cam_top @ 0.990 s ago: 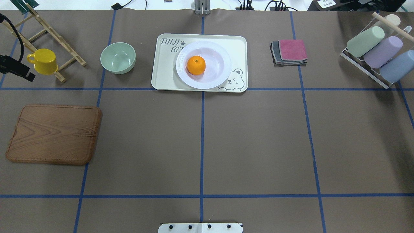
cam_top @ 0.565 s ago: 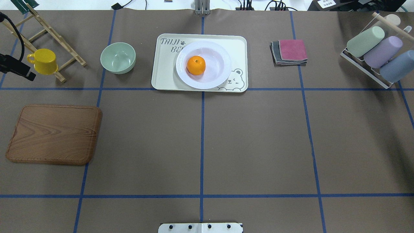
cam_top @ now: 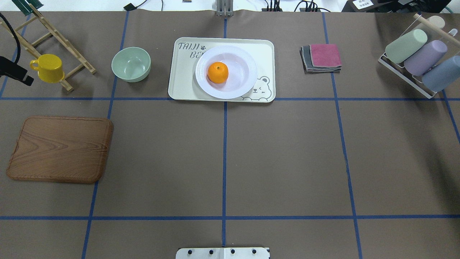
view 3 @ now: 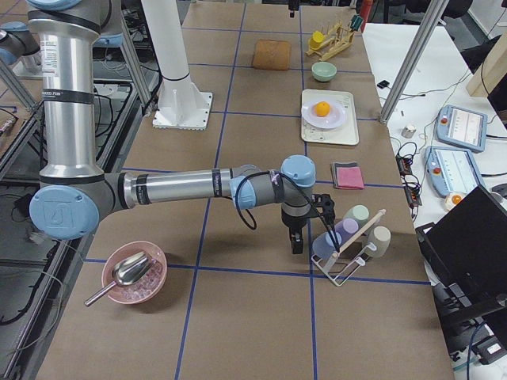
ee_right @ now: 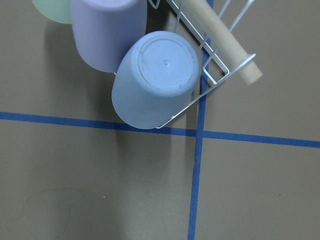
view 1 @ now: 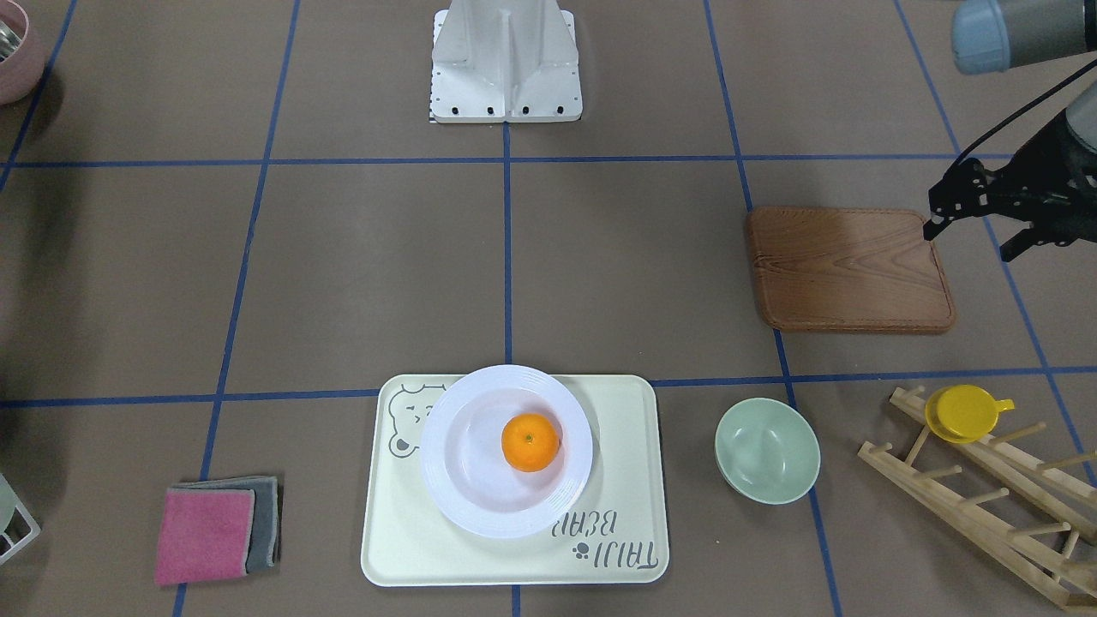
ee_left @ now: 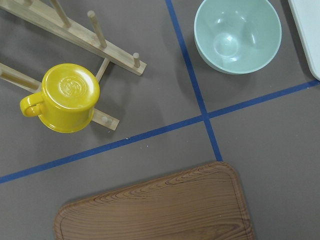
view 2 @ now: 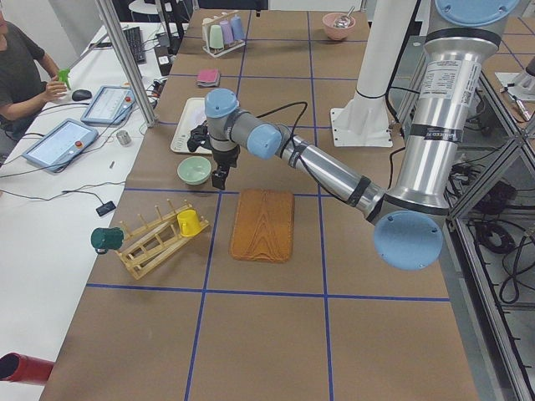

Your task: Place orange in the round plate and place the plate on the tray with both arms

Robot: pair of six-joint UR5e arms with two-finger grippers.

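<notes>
Across the upper middle of the overhead view, on the brown counter (cam_top: pixel 287 162), we see the tray (cam_top: pixel 183 86) lying flat, with the round plate (cam_top: pixel 248 59) resting inside it toward its lower right, covering part of the lettering. We find the orange (cam_top: pixel 217 72) loose in the plate's well, left of centre. At the right edge of the front-facing view the left claw (view 1: pixel 968 242) hangs spread and empty near the wooden board (view 1: pixel 848 270). The right claw (view 3: pixel 305 222) hovers just beside the wire cup rack (cam_top: pixel 399 73), and it is wide open. We judge the placing done. The risk now is an arm swinging into the rack, or a jolt rolling the orange.
</notes>
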